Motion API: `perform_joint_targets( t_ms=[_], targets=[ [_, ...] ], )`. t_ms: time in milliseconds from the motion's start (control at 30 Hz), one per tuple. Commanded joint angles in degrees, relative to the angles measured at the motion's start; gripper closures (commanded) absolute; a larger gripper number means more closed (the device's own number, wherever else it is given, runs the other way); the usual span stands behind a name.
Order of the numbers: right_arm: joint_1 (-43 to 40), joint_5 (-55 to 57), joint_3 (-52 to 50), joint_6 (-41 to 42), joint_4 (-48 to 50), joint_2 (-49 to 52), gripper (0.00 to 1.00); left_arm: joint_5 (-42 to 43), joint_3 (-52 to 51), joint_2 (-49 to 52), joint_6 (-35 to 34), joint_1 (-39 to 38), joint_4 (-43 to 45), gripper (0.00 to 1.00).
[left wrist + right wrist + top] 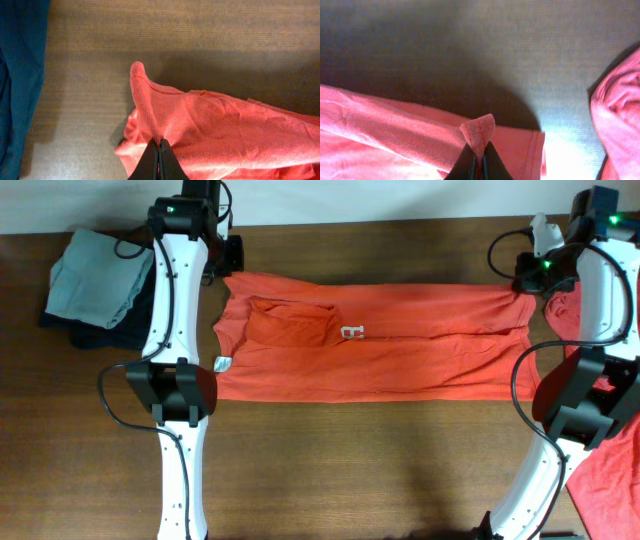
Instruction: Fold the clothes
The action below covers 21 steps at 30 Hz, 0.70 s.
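Pinching the orange-red T-shirt (370, 345) at two corners, I hold its upper edge raised above the brown table, the rest lying across the middle of the overhead frame. My left gripper (159, 152) has its jaws pressed together on a bunched edge of the cloth at the bottom centre of the left wrist view. Overhead, that grip sits at the shirt's upper left corner. My right gripper (480, 157) is clamped narrow on a small upright fold of hem at the bottom centre of the right wrist view, which is the shirt's upper right corner overhead. A white print (351, 332) shows near the shirt's middle and a small white label (222, 364) at its left edge. In the upper left of the overhead frame lies a grey-green folded garment (100, 275) on a dark navy garment (70, 325). A second orange-red garment (612, 480) lies at the lower right edge.
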Motion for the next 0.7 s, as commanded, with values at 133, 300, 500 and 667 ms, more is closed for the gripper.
perform_joint_targets(
  t_ms=[133,300,500,667],
  targets=[
    [-0.5,-1.0,0.2,-0.6,-3.8,-4.4,0.96,0.0,1.0,-2.8,0.1,0.7,-3.5,0.99],
    [-0.5,-1.0,0.2,-0.6,-7.4,-4.6,0.96,0.0,1.0,-2.8,0.0,0.7,-6.1,0.99],
    [-0.7,-1.0,0.2,-0.3,-13.6,-4.6,0.96,0.1,1.0,-2.8,-0.2,0.7,-8.8,0.99],
    [-0.8,-1.0,0.2,-0.2,-15.5,-4.6,0.96,0.0,1.0,-2.8,-0.1,0.8,-11.1,0.99]
  ],
)
